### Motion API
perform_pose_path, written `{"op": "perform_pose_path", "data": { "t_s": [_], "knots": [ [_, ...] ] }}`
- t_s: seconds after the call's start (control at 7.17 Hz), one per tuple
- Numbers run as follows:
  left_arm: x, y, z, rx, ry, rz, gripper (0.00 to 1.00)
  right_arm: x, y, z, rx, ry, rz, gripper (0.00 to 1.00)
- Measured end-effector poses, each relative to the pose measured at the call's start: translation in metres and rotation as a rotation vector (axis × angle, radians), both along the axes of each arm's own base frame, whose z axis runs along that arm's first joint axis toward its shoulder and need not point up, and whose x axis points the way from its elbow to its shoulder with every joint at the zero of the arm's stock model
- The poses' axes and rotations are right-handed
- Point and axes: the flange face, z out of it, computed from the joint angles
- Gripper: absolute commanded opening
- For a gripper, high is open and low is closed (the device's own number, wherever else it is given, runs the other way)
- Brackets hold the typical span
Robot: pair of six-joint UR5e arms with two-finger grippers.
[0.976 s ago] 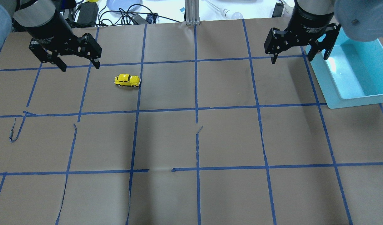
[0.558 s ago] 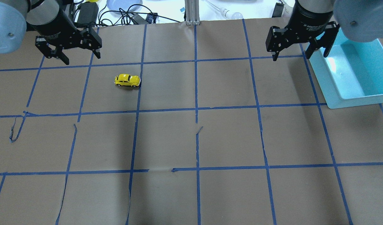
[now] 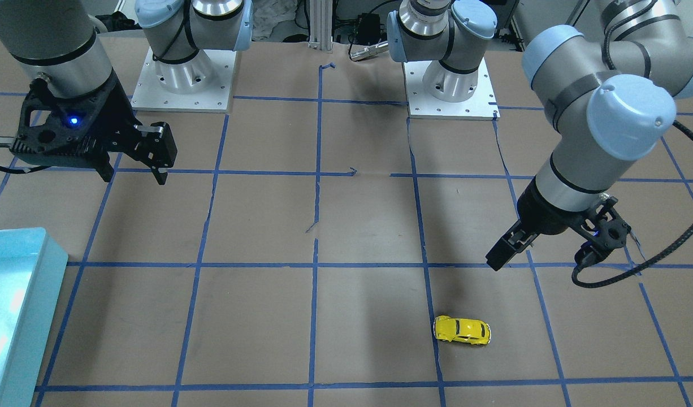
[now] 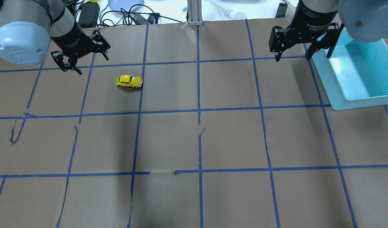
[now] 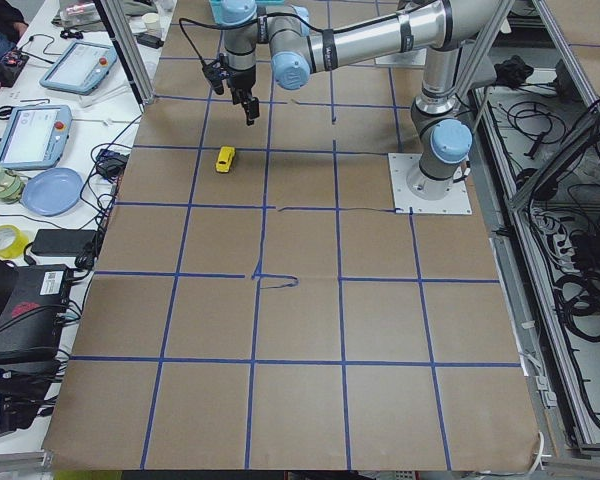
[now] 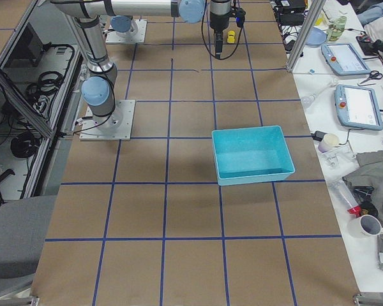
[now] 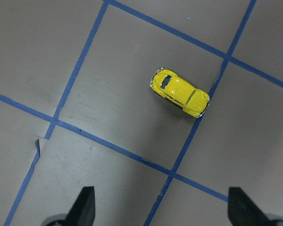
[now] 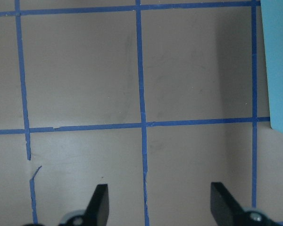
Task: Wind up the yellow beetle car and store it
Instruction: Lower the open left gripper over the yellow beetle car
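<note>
Right pincer [image 4: 299, 58] housing: any print unclear.

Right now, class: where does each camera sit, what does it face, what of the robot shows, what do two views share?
Front-facing: across table, facing robot; left arm, right arm.
Overhead: behind robot, looking down; left gripper, right gripper.
Exterior left: table's left end; left arm, yellow beetle car.
Exterior right: right end; right arm's base, teal bin.
Left wrist: down at car; fingertips.
Right wrist: down at paper; fingertips.
Shared: front-facing and overhead show car and bin.
</note>
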Motion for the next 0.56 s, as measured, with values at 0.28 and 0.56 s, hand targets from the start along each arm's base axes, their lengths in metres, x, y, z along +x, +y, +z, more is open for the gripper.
{"op": "perform_pose_path", "data": {
  "t_s": [0.28, 0.56],
  "knots": [
    [0.002, -0.017, -0.04, 0.019, 0.017, 0.215, 1.0, 0.0, -0.006, 0.0, -0.03, -0.004, 0.005, 0.82],
    [0.004, -0.037, -0.078, 0.002, 0.038, 0.452, 1.0, 0.0, -0.008, -0.002, -0.032, -0.006, 0.007, 0.86]
  ]
}}
